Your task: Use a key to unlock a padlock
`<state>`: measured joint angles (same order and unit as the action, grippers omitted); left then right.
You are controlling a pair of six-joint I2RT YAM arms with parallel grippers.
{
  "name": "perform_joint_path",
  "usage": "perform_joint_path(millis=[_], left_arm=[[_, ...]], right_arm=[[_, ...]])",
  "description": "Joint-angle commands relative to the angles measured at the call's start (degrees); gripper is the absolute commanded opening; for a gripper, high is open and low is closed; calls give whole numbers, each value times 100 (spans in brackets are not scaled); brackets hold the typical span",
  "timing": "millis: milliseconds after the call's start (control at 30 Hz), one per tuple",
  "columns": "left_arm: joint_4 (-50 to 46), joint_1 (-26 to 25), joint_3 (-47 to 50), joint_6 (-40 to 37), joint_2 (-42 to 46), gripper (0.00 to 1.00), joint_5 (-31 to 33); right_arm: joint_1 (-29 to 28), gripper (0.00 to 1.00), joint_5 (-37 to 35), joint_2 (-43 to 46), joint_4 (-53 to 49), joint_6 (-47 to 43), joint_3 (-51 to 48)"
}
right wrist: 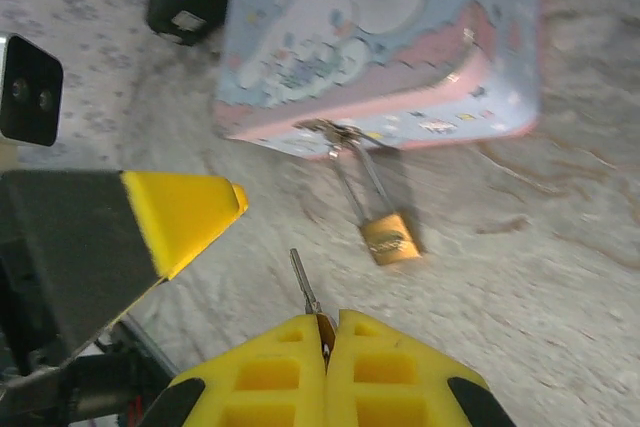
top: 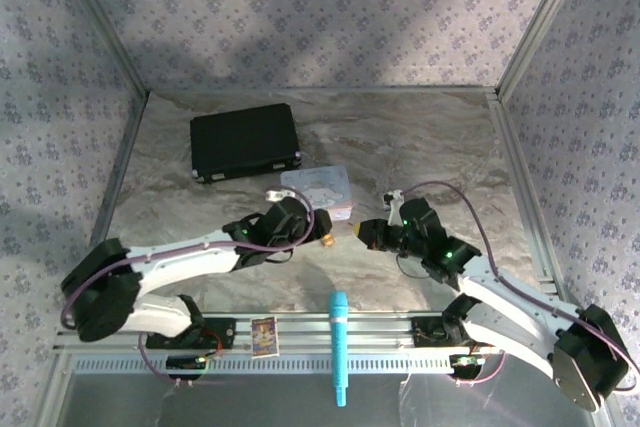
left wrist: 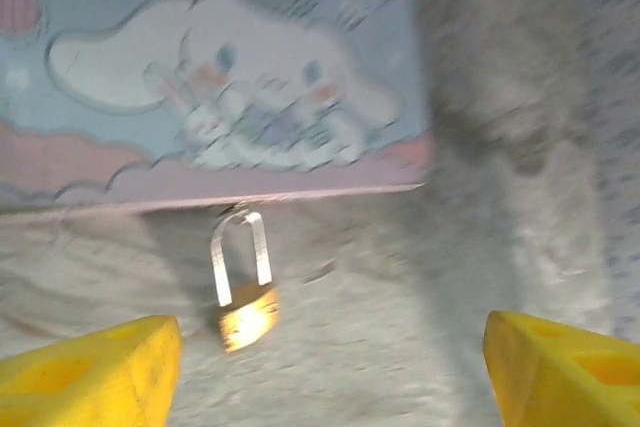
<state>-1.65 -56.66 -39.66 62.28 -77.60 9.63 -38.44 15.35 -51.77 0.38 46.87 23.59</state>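
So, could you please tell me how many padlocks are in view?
1. The padlock lies on the table, its shackle against the front edge of the tin. No other shows, though one could hide behind the tin.

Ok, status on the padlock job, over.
Left gripper open by small brass padlock hooked on pastel tin. Right gripper shut on thin silvery key. Path unobstructed.

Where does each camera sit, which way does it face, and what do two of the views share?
Top external: above and behind the arms, looking down on the table; left arm and right arm show.
Left wrist: low, facing the tin and padlock; the open left gripper frames them.
Right wrist: low, facing the tin's front; the right gripper is shut on the key.
Shared: both wrist views hold tin and padlock.
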Motion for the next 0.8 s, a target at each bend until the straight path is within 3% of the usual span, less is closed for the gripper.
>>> perform_joint_path(millis=[0,100,300,533,767], left_arm=[[-378,-79,-524,-387,-374,73,-44],[-828,-134,-954,-487,-882,72,71],[181,-123,-669,-355,-1365,70,-183],[-80,-126,-961,-323,-1811,65,-26],[163,-126,-800,-98,-1994,51,198]], right_arm=[[-28,0,-178,-122,-158,-84,-52],[-50,0,-173,-189,-93,-56,-118],[-50,0,-171,-195,-75,-56,-153],[-50,0,-211,-205,-96,13,-223],[-50,0,-298,-249,-3,138,-397]])
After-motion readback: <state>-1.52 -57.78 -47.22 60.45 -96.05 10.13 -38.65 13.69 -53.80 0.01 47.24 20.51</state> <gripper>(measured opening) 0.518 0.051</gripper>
